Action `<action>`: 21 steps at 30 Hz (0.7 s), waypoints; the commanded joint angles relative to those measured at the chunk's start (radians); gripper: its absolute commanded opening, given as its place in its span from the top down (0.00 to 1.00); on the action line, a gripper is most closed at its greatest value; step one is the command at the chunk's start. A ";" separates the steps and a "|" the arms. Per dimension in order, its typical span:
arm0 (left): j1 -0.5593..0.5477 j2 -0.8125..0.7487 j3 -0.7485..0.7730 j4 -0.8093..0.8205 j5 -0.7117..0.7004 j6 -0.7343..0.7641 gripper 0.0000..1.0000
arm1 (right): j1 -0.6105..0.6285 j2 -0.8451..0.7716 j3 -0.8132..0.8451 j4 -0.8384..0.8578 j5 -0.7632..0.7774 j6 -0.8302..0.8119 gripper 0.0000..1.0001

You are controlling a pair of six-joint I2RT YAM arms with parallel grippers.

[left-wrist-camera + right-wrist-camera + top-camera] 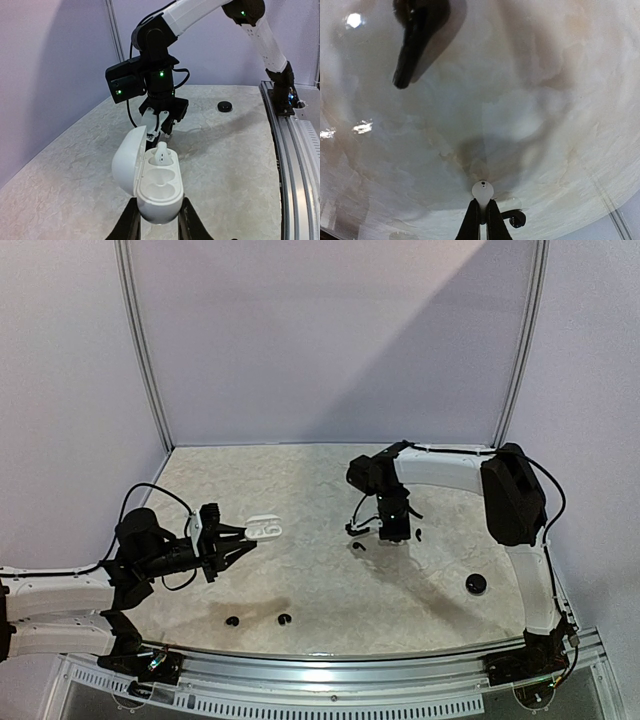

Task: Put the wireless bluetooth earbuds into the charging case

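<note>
My left gripper (pixel 243 538) is shut on the open white charging case (pixel 265 528) and holds it above the table. In the left wrist view my left gripper (pixel 159 222) grips the case (pixel 159 192) at its near end, with the lid swung open to the left. One white earbud (pixel 161 154) sits in the far slot and the near slot is bare. My right gripper (pixel 393 531) points down at the table. In the right wrist view my right gripper (pixel 481 204) is shut on a white earbud (pixel 483 190) close over the surface.
Black earbuds lie on the table: two near my right gripper (pixel 358 545) (pixel 418 534), two near the front edge (pixel 232 620) (pixel 284 619). One black bud (pixel 516 218) lies right beside my right fingers, another (pixel 414 40) farther off. A round black case (pixel 476 584) sits at right.
</note>
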 commanded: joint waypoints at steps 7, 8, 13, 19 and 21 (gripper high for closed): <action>0.009 0.017 0.024 0.000 0.023 0.007 1.00 | -0.003 -0.154 0.093 -0.035 -0.012 0.061 1.00; 0.008 0.022 0.027 0.006 0.027 0.004 1.00 | -0.002 -0.187 0.111 -0.030 -0.023 0.066 1.00; -0.011 0.054 0.046 0.067 0.015 0.002 1.00 | 0.041 -0.291 0.243 0.000 -0.119 0.122 1.00; -0.032 0.091 0.085 0.067 0.030 0.023 1.00 | 0.186 -0.384 0.307 0.120 -0.261 0.114 1.00; -0.041 0.096 0.094 0.068 0.030 0.025 1.00 | 0.242 -0.401 0.306 0.161 -0.331 0.075 1.00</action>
